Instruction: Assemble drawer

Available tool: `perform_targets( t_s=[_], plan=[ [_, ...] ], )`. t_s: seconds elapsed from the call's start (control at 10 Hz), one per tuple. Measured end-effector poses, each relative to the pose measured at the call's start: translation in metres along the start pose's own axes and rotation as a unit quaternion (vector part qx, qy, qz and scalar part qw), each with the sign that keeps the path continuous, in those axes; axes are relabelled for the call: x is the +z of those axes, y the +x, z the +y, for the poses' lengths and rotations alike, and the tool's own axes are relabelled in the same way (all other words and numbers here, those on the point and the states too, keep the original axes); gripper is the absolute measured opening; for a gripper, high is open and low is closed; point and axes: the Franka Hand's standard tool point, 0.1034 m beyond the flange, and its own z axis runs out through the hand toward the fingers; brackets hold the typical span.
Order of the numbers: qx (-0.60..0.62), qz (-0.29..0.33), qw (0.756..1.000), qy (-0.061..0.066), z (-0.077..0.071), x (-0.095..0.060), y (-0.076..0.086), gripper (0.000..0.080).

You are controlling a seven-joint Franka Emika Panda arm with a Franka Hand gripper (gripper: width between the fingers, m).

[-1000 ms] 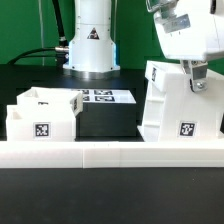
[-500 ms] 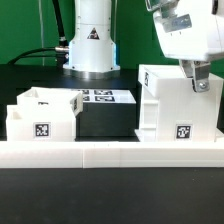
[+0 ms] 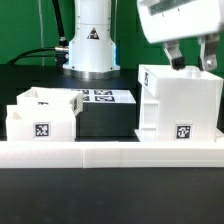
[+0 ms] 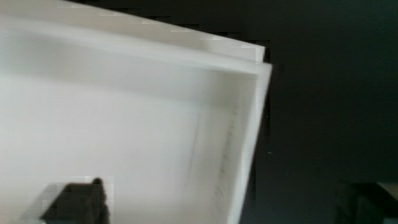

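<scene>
The larger white cube-shaped casing [image 3: 180, 105] stands upright on the table at the exterior view's right, with its square marker facing the camera. The small open-topped white box [image 3: 40, 115] sits at the exterior view's left, also showing its marker. My gripper [image 3: 192, 62] hangs just above the casing's top with its fingers spread and nothing between them. In the wrist view the casing [image 4: 125, 120] fills most of the picture, its edge wall running below the open gripper [image 4: 222, 205]. One dark fingertip [image 4: 75, 200] shows over the white surface.
The long low white border wall [image 3: 110, 152] runs across the front. The marker board [image 3: 100, 97] lies flat behind the gap between the two parts. The robot base [image 3: 90, 45] stands at the back. A dark block sits between the box and the casing.
The casing went from tilted in my grip to standing upright on the table. My gripper opened, let go of it and rose above its top.
</scene>
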Motion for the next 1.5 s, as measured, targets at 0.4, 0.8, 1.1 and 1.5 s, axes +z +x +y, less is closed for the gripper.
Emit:
perform_targets(
  t_s=[0.4, 0.8, 1.1, 1.5],
  plan=[
    [0.013, -0.009, 1.0, 0.023, 0.008, -0.006, 0.009, 0.0649],
    [-0.204, -0.016, 0.979, -0.013, 0.016, -0.017, 0.032, 0.0649],
    [-0.347, -0.017, 0.938, -0.01, 0.013, -0.019, 0.036, 0.0649],
    [-0.58, -0.016, 0.813, -0.051, 0.033, -0.028, 0.072, 0.0649]
  ],
)
